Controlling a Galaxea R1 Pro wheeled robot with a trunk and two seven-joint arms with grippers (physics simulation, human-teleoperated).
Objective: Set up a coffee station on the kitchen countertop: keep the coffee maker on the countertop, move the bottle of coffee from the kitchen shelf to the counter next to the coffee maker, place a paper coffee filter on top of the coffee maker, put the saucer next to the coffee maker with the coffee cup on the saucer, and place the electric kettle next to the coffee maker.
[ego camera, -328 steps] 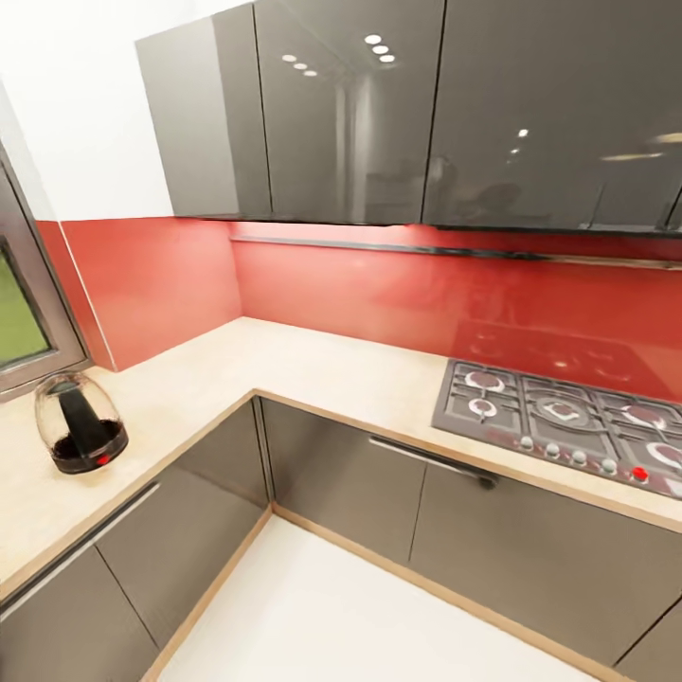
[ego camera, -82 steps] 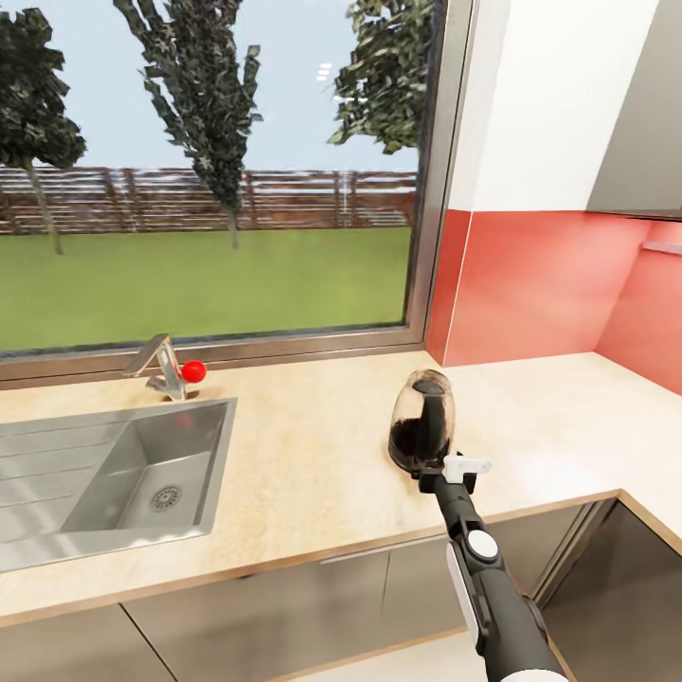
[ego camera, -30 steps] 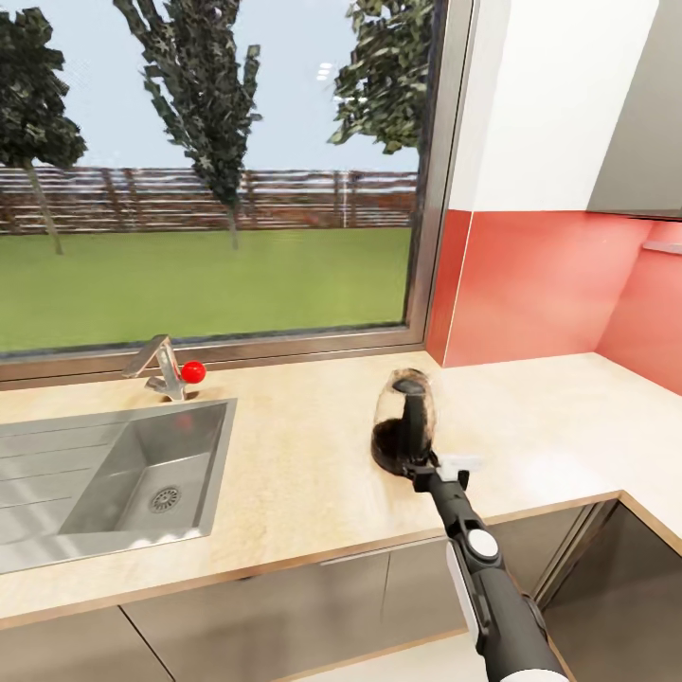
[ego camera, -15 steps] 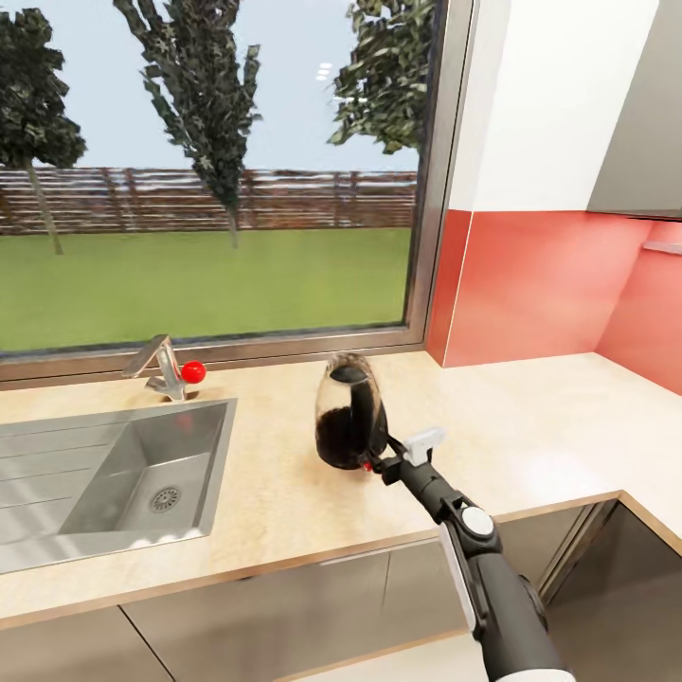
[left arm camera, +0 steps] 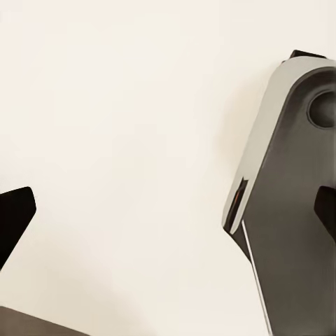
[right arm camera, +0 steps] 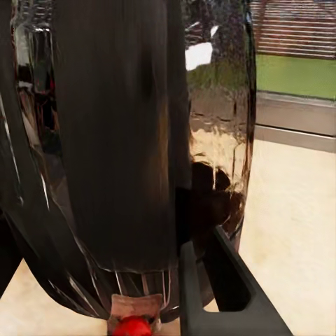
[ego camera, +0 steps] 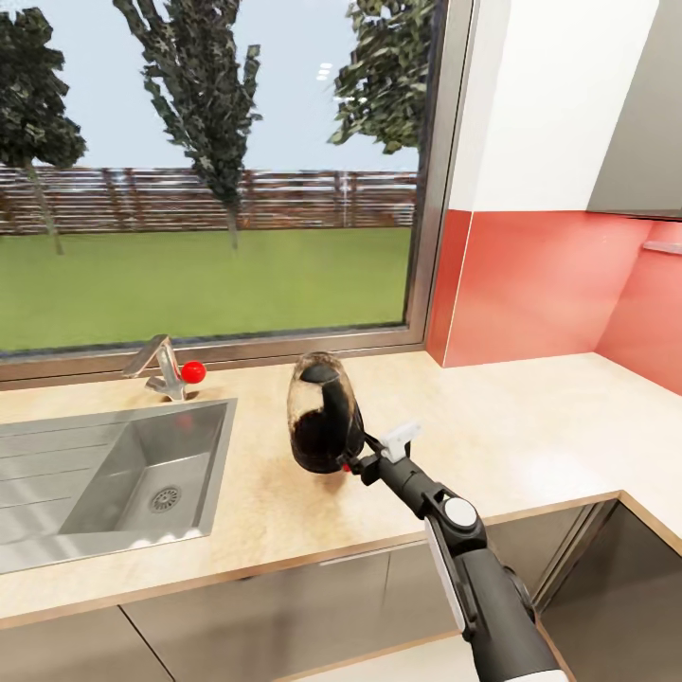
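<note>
Electric kettle (ego camera: 322, 415): on or just above the kitchen countertop (ego camera: 530, 436), mid-counter, to the right of the sink (ego camera: 104, 474) and near the window (ego camera: 208, 170). It leans toward the left; whether the base is fully seated on the worktop cannot be told from the head view.

Right gripper (ego camera: 365, 455): at the kettle's lower right side, by the red switch. In the right wrist view the kettle (right arm camera: 126, 154) is very close, black handle in the centre, one dark finger (right arm camera: 224, 287) lying against the lower glass near the base. Fingers read as clamped on the kettle's base or handle region; the contact point itself is hidden behind the glass, so this is a judgement from the tilt and the closeness.

Left gripper (left arm camera: 168, 231): left wrist view shows two dark fingertips set wide apart over a plain pale surface, nothing between them. Spread wide, holding nothing.

Task status, as far as the views allow:
- Kettle in hand, not yet placed. No coffee maker appears on this stretch of counter, so the kettle is judged to be a good way from its final spot.
- Bottle of coffee, filter, saucer, cup: not located here; status unknown.
- Judged early in the task: at most one item is under way.

Risk note: the leaning kettle with a low, one-sided grip may swing or slip during carry.
</note>
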